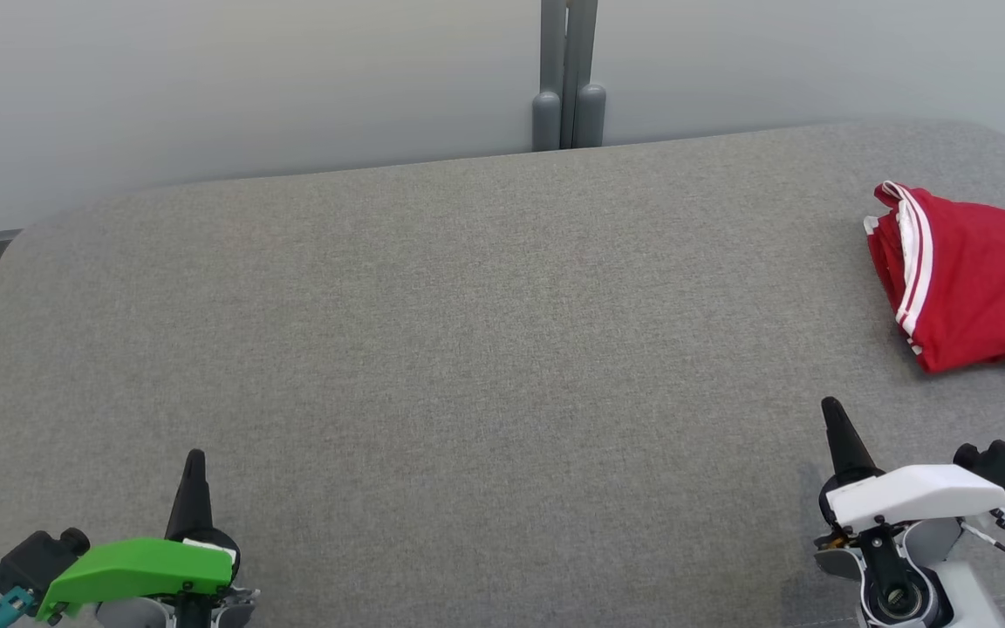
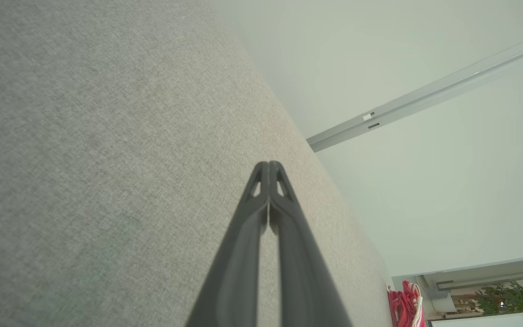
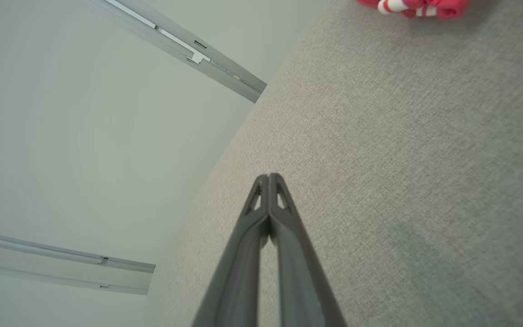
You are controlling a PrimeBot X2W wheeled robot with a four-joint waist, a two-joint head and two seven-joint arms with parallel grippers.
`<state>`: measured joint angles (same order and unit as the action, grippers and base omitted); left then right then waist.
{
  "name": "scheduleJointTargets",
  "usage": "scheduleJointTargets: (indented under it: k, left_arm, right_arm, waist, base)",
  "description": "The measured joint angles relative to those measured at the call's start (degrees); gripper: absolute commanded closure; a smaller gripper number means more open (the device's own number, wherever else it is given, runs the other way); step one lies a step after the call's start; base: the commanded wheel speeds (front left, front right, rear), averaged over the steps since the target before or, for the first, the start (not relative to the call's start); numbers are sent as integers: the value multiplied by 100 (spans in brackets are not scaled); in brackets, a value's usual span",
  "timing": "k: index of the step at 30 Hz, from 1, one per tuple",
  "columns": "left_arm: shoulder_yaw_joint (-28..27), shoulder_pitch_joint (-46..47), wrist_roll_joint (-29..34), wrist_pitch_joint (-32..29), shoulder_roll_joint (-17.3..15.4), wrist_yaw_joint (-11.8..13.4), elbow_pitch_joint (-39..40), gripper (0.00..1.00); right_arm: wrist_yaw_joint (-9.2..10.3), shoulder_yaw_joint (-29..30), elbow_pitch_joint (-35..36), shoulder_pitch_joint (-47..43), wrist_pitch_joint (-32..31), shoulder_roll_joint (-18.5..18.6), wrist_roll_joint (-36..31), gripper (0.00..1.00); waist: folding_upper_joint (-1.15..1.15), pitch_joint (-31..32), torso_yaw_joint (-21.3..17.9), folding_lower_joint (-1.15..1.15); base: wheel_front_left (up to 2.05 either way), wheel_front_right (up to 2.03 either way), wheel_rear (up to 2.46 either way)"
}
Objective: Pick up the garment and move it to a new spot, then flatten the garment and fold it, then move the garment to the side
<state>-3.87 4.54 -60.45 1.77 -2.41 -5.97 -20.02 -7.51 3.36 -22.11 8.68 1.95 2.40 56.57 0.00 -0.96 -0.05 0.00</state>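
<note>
A red garment with white side stripes (image 1: pixel 974 279) lies folded into a loose bundle at the far right of the grey fabric-covered bench (image 1: pixel 468 349), its right part cut off by the edge of the head view. The left pincer (image 1: pixel 194 467) sits low at the near left of the bench under a green wrist cover (image 1: pixel 140 567), its two dark fingers pressed together with nothing between them and well apart from the garment. The right pincer (image 1: pixel 832 417) is at the near right under a white wrist cover (image 1: pixel 912 493), also closed tip to tip on nothing. It points up past the left side of the garment and stands clear of it, with bare cloth between. Both wrist views show the fingers meeting at their tips above the grey weave. Behind the bench's far edge a grey post (image 1: pixel 568 78) rises against a pale wall.
</note>
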Motion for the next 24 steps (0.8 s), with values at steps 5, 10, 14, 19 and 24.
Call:
scheduleJointTargets:
  k: [5,10,14,19,24]
  left_arm:
    - [-23,17,-275,-70,-1,-8,58,100]
    - [-49,21,-559,-144,-3,-13,109,100]
    - [-73,26,-793,-207,-4,-32,144,100]
    - [-99,36,-1077,-276,-5,-45,190,100]
    - [-123,77,-1290,-345,-7,-56,241,100]
  right_arm:
    - [0,31,66,-17,-88,3,338,100]
    - [1,60,140,-23,-156,7,662,100]
    - [3,82,191,-26,-218,9,910,100]
    - [3,103,253,-39,-288,10,1202,100]
    - [3,127,312,-49,-348,12,1482,100]
  waist:
    - [0,6,0,0]
    - [0,12,1,0]
    - [0,16,1,0]
    - [0,22,1,0]
    - [0,28,2,0]
  base:
    - [0,0,0]
    - [0,0,0]
    - [0,0,0]
    - [0,0,0]
    - [0,0,0]
